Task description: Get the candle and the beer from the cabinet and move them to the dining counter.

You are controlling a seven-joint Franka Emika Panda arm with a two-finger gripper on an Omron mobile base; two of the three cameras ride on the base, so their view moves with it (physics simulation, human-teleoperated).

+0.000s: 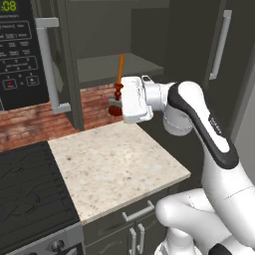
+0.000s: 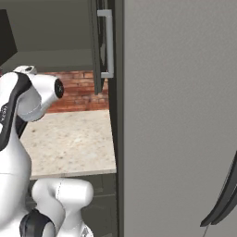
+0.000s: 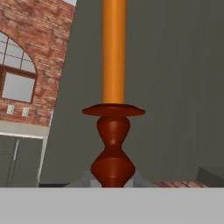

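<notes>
The candle (image 1: 120,69) is an orange taper on a dark red turned holder (image 3: 113,144). It stands upright in the air in front of the open cabinet (image 1: 109,64), just outside the shelf edge and above the small counter. My gripper (image 1: 114,103) is shut on the lower part of the holder. In the hand view the candle (image 3: 114,52) rises straight up the middle, and my gripper (image 3: 113,180) clamps the holder's foot from both sides. The cabinet door (image 1: 69,60) hangs open to the left of the hand. The beer and the dining counter are out of view.
Below the hand lies a small beige speckled counter slab (image 1: 114,164) with a black stove (image 1: 30,189) on its left and a microwave (image 1: 17,50) above that. A brick wall (image 1: 30,119) backs the counter. A tall grey refrigerator (image 2: 180,115) stands close on the right.
</notes>
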